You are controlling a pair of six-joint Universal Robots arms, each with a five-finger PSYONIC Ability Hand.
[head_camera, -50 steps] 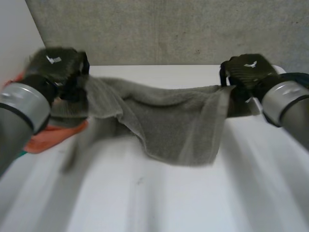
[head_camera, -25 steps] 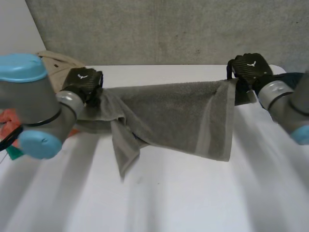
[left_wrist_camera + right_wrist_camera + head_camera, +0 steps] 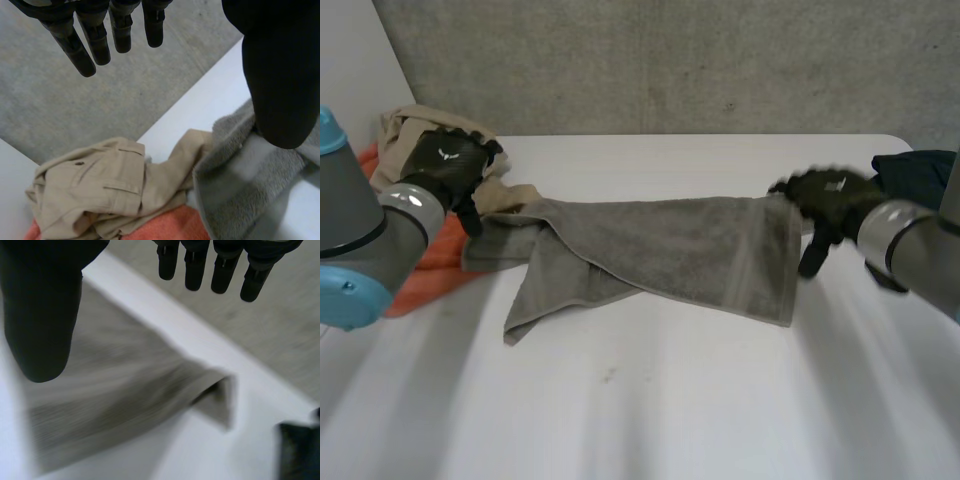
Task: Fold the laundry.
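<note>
Grey towel (image 3: 660,250) lies rumpled on table (image 3: 670,400). Left hand (image 3: 445,165) at its left end and right hand (image 3: 825,195) at its right edge, both with fingers straight, gripping nothing. Beige trousers (image 3: 100,190) and orange cloth (image 3: 420,275) crowd the left end; dark garment (image 3: 915,175) sits near the right hand.

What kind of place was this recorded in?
Probably a lab or test bench rather than a home: a plain white table stands against a bare grey wall, with a grey towel spread out and a heap of clothes beside it.
</note>
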